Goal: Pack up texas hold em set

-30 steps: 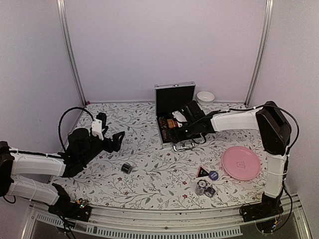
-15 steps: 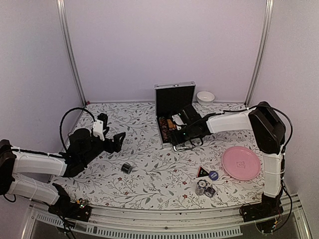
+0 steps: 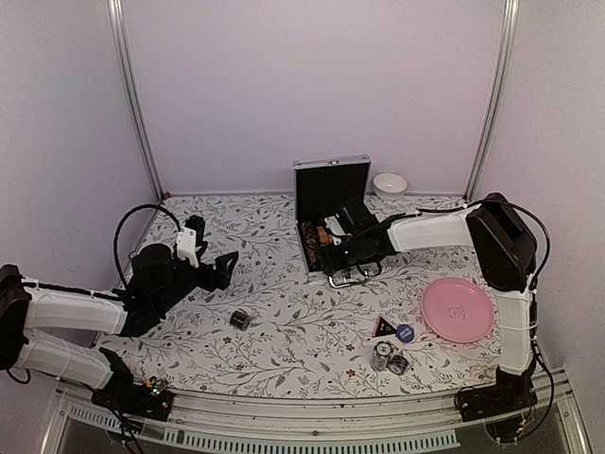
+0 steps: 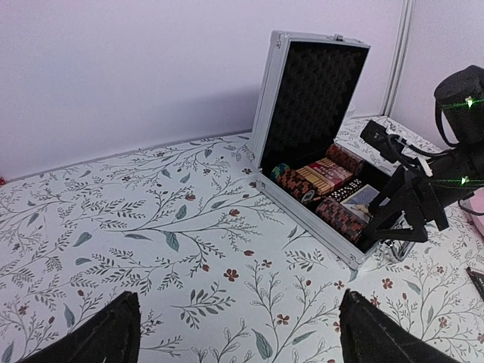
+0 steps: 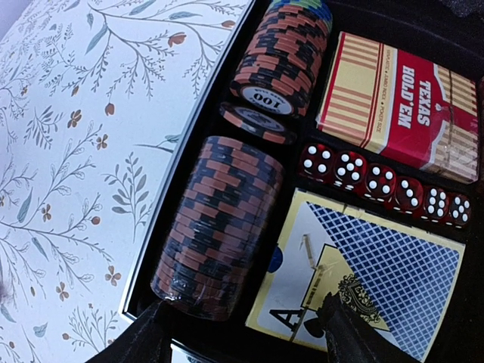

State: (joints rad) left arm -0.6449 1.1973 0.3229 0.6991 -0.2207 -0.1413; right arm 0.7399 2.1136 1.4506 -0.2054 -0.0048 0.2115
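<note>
Left gripper (image 3: 214, 248): raised over the left part of the table (image 3: 284, 284), jaws wide apart, nothing between them. Well apart from the case.

Lone chip stack (image 3: 241, 319): dark, lying on the table to the right of the left arm, near nothing else. Not yet packed.

Case (image 3: 330, 194): mid-table toward the back, lid upright, base open toward the arms. Inside, by the right wrist view: two chip rows (image 5: 219, 227) along the left wall, one loose chip lying between them; a red deck (image 5: 401, 106); a line of red dice (image 5: 386, 181); a blue-backed deck (image 5: 363, 280). Much of the set looks stowed.

Right gripper (image 5: 246, 333): just above the near edge of the case, over the chips and the blue-backed deck. Jaws apart, gripping nothing.

Right front of table: black triangle (image 3: 384, 327) just beside blue disc (image 3: 406, 332), and below them a small cluster of chips (image 3: 388, 359). All outside the case, near the pink plate (image 3: 458, 309).

Judgement: well along but unfinished. Left to do: the lone stack, the front-right cluster, triangle and disc into the case, then lid down. Whether room remains in the case I cannot tell.
</note>
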